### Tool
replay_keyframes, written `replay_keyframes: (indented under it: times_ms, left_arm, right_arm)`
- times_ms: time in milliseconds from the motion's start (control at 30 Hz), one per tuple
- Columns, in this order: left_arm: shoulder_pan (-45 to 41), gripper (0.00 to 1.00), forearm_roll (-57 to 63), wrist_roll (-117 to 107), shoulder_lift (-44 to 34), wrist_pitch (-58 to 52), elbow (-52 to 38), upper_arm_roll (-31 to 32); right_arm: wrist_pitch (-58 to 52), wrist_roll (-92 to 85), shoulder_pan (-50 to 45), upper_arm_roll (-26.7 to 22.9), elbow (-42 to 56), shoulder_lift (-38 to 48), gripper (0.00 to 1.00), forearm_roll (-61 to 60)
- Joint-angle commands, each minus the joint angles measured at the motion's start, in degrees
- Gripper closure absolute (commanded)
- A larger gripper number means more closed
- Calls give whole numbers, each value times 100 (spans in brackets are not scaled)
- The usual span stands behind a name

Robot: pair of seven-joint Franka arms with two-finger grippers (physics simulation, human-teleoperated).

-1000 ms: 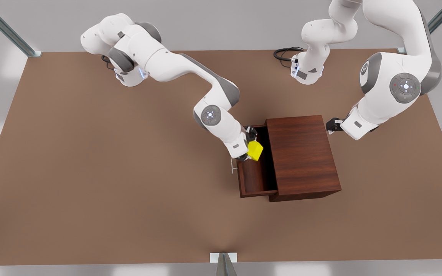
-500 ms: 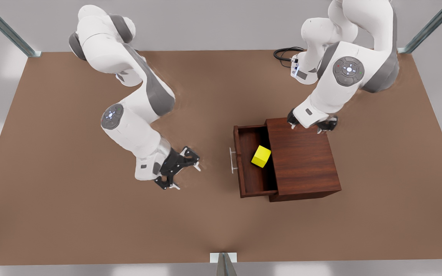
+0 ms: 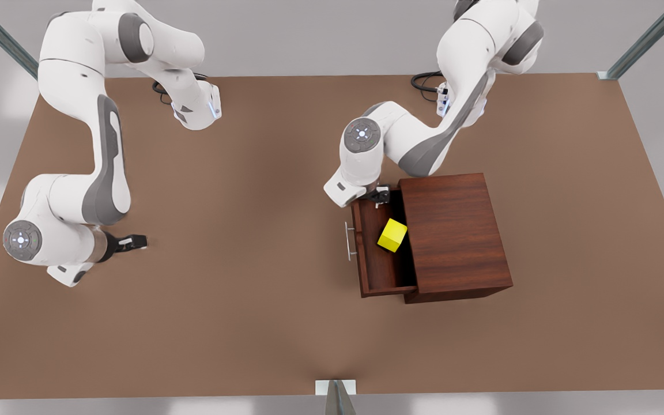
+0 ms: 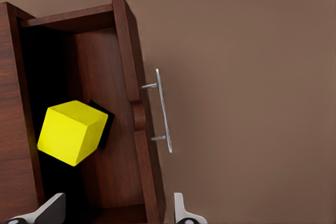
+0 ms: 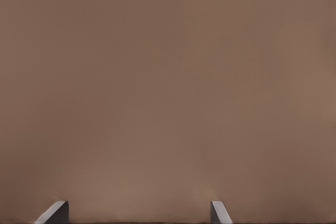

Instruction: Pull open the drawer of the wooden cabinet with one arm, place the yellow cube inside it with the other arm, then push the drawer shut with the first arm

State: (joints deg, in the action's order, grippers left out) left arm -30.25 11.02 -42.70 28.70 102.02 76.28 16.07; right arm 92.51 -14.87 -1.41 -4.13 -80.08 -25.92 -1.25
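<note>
In the front view, the drawer (image 3: 379, 248) stands pulled out of the wooden cabinet (image 3: 456, 233) on the counter (image 3: 251, 323), the yellow cube (image 3: 392, 234) inside it. The left tool (image 3: 379, 196) hovers over the drawer's far corner; the right tool (image 3: 130, 242) waits well apart. Left wrist view: fingers (image 4: 50, 208) spread, empty. Right wrist view: fingers (image 5: 55, 212) spread above bare counter

In the front view my left gripper (image 3: 379, 196), at the 12 o'clock end of the shallow dark reddish-brown wooden drawer (image 3: 369, 265), is mostly covered by my own white wrist. The drawer's 3 o'clock part is hidden under the boxy dark wood-grain cabinet (image 3: 453, 230). Shadow there blurs the floor beside the small bright yellow cube (image 3: 392, 234). The frame edges crop both grippers' spread fingertips (image 4: 50, 211) to stubs, my right gripper's (image 5: 55, 212) included.
</note>
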Motion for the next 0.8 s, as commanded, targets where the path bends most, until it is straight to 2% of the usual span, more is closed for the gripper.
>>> replay_keyframes:
  times_ms: [0,133,200,267,300,333,367,400,767]
  left_arm:
    - [-165,0,357,-3701,197,661,-86,1]
    - [-806,0,875,-4887,1198,1057,-1017,-25]
    - [-930,0,1007,-5020,1445,1250,-1124,-34]
    - [-956,0,1007,-4993,1647,1487,-1115,-34]
    - [-965,0,1007,-4976,1726,1575,-1115,-34]
    - [-974,0,1200,-4976,1858,1610,-1106,-34]
    - [-1018,0,1244,-4976,1937,1672,-1106,-34]
    - [-1018,0,1297,-4949,1981,1681,-1106,-43]
    - [-1000,0,1719,-4045,2060,1435,-983,-104]
  right_arm:
    - [-110,679,62,-35,19,25,0,152]
    - [-119,617,343,0,380,-27,0,47]
    - [-548,617,387,-17,388,-28,0,-129]
    - [-778,748,335,35,274,262,0,-376]
    - [-638,863,317,44,161,271,0,-376]
    - [-165,1012,291,53,-382,586,0,-367]
    - [749,1144,273,62,-1595,1324,0,-341]
    - [839,1390,106,62,-1721,1370,0,-288]
    - [830,1391,115,62,-1721,1344,0,-279]
